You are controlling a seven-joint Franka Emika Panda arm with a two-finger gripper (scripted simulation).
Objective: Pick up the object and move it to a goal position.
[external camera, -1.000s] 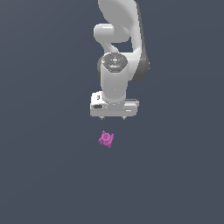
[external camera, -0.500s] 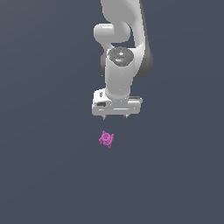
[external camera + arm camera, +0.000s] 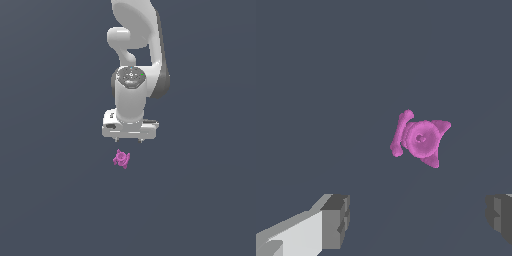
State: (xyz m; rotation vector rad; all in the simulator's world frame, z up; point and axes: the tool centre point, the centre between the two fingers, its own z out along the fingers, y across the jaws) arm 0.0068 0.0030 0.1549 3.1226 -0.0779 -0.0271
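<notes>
- Where the exterior view is looked at, the object [image 3: 121,158] is found slightly left of centre and a little below the middle of the frame, lying alone on the flat dark grey surface [image 3: 55,200].
- It is shown as a small magenta-pink knobbly thing; in the wrist view the object [image 3: 420,138] is seen with a rounded disc-like middle, a short bar-shaped lobe on one side and two pointed lobes on the other.
- Nothing is seen touching it, and it is not held.
- Just above it in the exterior view, the gripper [image 3: 128,140] is seen, apart from the object, with only the short tips of its two fingers showing below the white hand.
- In the wrist view the two grey fingertips [image 3: 336,221] are seen at the lower left and lower right edges of the frame, spread wide with bare floor between them, so the hand is released and nothing is grasped.
- Above the hand, the white arm [image 3: 135,55] is seen rising through a round joint to the top centre of the exterior frame.
</notes>
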